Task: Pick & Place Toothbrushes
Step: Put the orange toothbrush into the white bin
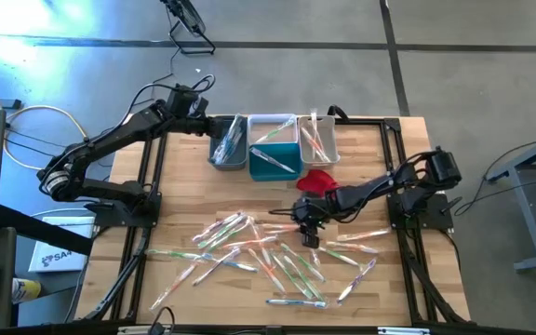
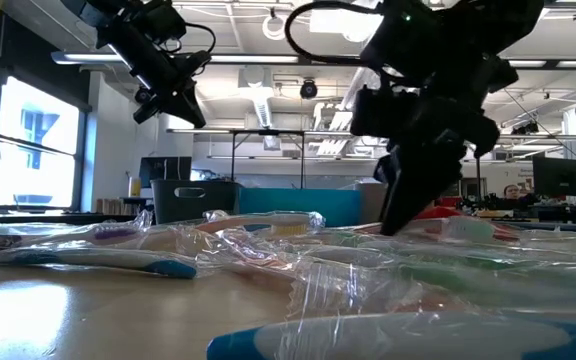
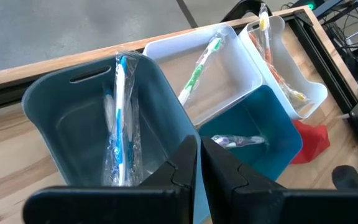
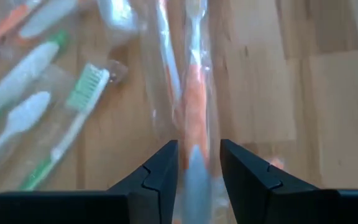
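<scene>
- Wrapped toothbrushes [image 1: 277, 261] scattered across the near half of the table [image 1: 380, 167], most lying flat and overlapping, a few already in the bins along the far edge.
- Right claw [image 4: 197, 163] low over the pile near the table's middle, fingers spread on either side of an orange-handled toothbrush [image 4: 194, 93] in its clear wrapper; fingers close beside the wrapper, contact not yet certain.
- Left claw [image 3: 199, 163] nearly closed, holding nothing, hovering above the grey bin [image 3: 61, 124] at the far edge, where a blue toothbrush [image 3: 120, 118] lies; teal bin [image 3: 272, 127] and white bin [image 3: 229, 74] just beside it.
- Likely very light and stiff along the handle, so little squeeze needed.
- Wrapper probably slick and crinkly, prone to sliding between the fingers or dragging a neighbour along.
- Best hold judged across the handle's middle, fingers square to its length, clear of the loose wrapper ends.
- Risk: pinching film alone, letting the brush swing or slip out.
</scene>
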You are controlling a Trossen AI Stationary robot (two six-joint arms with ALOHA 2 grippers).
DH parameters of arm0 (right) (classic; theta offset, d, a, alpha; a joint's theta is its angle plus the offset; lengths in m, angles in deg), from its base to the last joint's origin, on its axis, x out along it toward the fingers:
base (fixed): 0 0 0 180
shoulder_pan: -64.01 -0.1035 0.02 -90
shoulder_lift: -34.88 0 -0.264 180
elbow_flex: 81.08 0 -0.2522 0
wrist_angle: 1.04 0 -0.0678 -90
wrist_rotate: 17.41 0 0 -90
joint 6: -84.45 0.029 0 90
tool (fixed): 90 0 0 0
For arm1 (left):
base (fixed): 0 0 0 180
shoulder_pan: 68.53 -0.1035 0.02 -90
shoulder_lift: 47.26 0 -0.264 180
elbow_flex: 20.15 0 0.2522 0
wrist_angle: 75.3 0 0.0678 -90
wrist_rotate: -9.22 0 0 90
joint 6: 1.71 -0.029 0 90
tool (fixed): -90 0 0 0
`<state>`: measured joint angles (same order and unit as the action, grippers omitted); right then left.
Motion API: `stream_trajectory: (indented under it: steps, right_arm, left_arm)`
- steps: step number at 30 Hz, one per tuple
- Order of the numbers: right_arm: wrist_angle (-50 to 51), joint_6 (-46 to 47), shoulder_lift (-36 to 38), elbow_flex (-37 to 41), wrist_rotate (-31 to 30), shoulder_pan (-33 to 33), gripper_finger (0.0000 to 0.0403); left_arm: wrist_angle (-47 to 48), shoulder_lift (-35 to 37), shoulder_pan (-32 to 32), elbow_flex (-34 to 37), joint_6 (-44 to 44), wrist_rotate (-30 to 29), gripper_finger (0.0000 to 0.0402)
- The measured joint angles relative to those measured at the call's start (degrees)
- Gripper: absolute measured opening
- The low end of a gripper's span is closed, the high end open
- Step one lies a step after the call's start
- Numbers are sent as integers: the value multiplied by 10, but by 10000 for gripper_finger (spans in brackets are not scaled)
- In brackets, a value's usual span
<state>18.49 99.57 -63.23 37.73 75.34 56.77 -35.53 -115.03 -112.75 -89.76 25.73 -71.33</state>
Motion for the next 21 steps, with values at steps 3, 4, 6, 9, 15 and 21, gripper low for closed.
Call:
stream_trajectory:
  steps: [3,4,6,9,15,21]
  right_arm:
    - [-6,0,-8,-2,-4,1,110]
    - [-2,0,-8,-1,-7,1,107]
    - [-7,0,-8,-1,-9,1,98]
    - [-11,0,-8,-1,-9,1,77]
    - [-22,-3,-8,-1,-5,1,37]
    - [-25,-4,0,-1,-1,1,51]
  left_arm:
    - [1,0,0,0,0,0,19]
    - [1,0,0,0,0,0,19]
    - [5,0,0,0,0,-1,19]
    - [11,0,0,0,0,-1,19]
    - [15,0,0,0,-1,-1,19]
    - [16,0,0,0,-1,-1,19]
